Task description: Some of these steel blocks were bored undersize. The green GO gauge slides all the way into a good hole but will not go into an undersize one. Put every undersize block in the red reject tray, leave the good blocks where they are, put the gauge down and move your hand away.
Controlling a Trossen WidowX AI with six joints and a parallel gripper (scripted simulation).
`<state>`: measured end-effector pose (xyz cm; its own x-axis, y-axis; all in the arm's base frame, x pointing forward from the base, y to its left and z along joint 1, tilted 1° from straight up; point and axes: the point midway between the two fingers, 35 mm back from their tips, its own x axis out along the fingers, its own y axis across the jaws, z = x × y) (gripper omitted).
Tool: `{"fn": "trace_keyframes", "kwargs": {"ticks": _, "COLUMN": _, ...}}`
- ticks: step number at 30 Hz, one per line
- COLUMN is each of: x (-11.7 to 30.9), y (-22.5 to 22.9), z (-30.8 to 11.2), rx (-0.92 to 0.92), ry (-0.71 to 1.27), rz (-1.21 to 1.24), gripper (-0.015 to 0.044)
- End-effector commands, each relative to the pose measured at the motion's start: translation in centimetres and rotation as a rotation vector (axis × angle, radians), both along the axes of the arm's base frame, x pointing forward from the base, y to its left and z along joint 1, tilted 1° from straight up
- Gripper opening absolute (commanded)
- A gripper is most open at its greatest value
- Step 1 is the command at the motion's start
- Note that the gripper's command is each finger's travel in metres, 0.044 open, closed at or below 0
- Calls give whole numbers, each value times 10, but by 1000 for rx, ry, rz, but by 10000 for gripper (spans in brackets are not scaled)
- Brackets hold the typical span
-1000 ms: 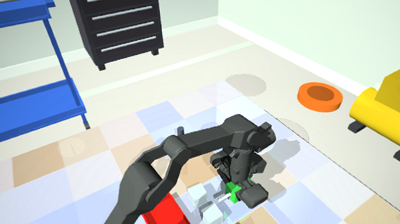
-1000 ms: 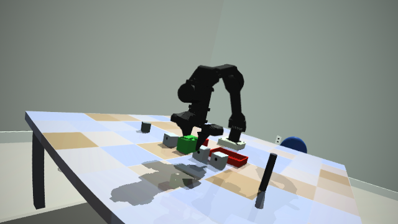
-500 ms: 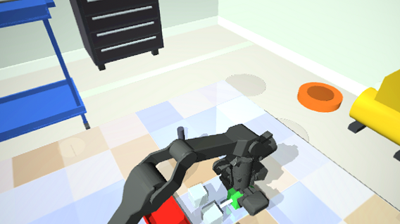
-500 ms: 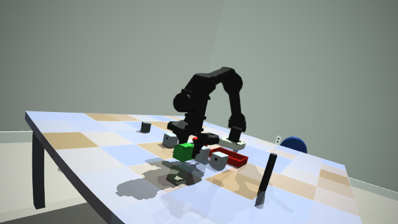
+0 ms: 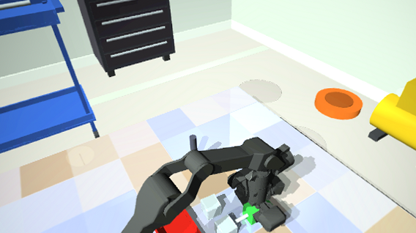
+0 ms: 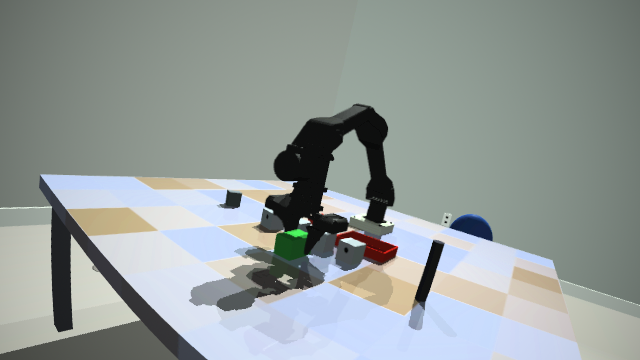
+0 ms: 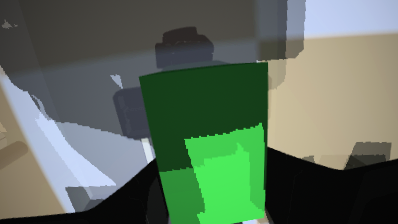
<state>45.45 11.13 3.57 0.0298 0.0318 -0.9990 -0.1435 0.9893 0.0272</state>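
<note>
The fingers (image 5: 252, 201) (image 6: 306, 237) pinch the green GO gauge (image 5: 251, 213) (image 6: 291, 244) (image 7: 215, 145) by its block, lower right in the top view, leaving its pale pin free, seemingly aimed at a steel block (image 5: 226, 228).

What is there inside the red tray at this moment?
In the top view, the part of the red tray that shows holds no block, only bare red floor. The rest is covered by the arm or cut off, so I cannot tell about it.
</note>
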Motion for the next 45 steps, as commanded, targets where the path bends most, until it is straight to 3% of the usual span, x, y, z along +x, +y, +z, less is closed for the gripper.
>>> {"fn": "trace_keyframes", "kwargs": {"ticks": 1, "x": 1, "y": 0, "z": 5, "rx": 0, "ry": -20, "rz": 6, "gripper": 0}}
{"fn": "trace_keyframes", "kwargs": {"ticks": 45, "x": -8, "y": -2, "z": 5, "rx": 3, "ry": -41, "rz": 5, "gripper": 0}}
